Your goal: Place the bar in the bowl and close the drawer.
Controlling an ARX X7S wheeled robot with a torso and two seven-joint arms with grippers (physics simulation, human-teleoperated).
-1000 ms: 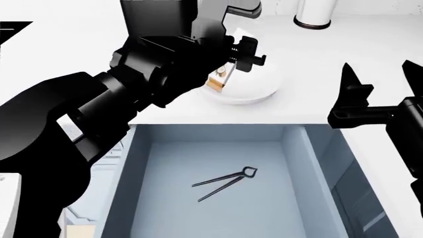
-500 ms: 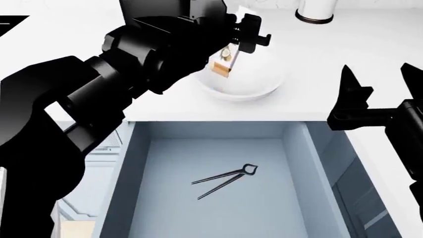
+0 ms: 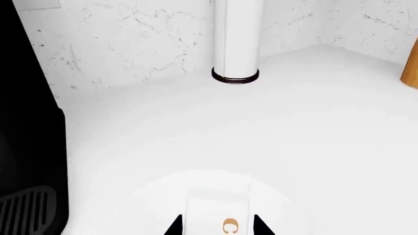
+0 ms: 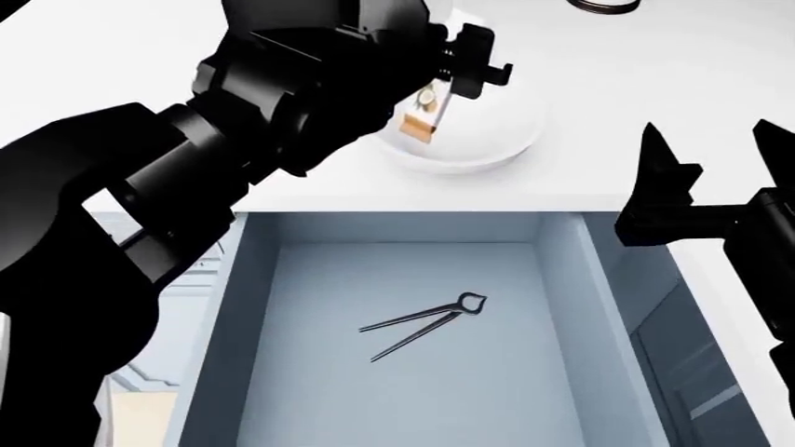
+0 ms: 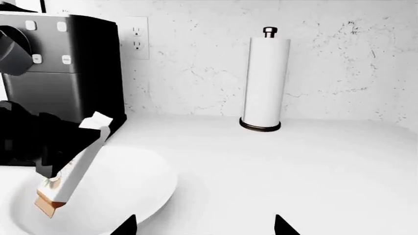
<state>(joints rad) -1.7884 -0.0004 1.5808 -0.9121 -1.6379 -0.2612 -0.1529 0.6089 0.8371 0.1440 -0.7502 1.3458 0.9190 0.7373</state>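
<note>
The bar (image 4: 423, 114), cream-white with a tan-orange lower end, hangs tilted over the white bowl (image 4: 491, 142) on the counter. My left gripper (image 4: 431, 101) is shut on it. In the left wrist view the bar (image 3: 219, 213) sits between the two tips of the left gripper (image 3: 218, 227), with the bowl (image 3: 144, 205) below. From the right wrist view, the bar (image 5: 73, 165) leans with its orange end down over the bowl (image 5: 134, 188). My right gripper (image 4: 714, 160) (image 5: 203, 226) stands open and empty at the counter's right. The pale blue-grey drawer (image 4: 311, 391) is pulled open.
Thin black pincers (image 4: 423, 328) lie on the drawer floor. A black coffee machine (image 5: 65, 63) stands behind the bowl. A paper towel roll (image 5: 265, 83) (image 3: 236, 39) stands at the marble back wall. A wooden object (image 3: 411, 68) shows at the counter's far side.
My left gripper has carried the bar farther back, over the bowl's middle. The head view has shifted slightly, so counter and drawer sit higher in it. The right gripper has stayed put.
</note>
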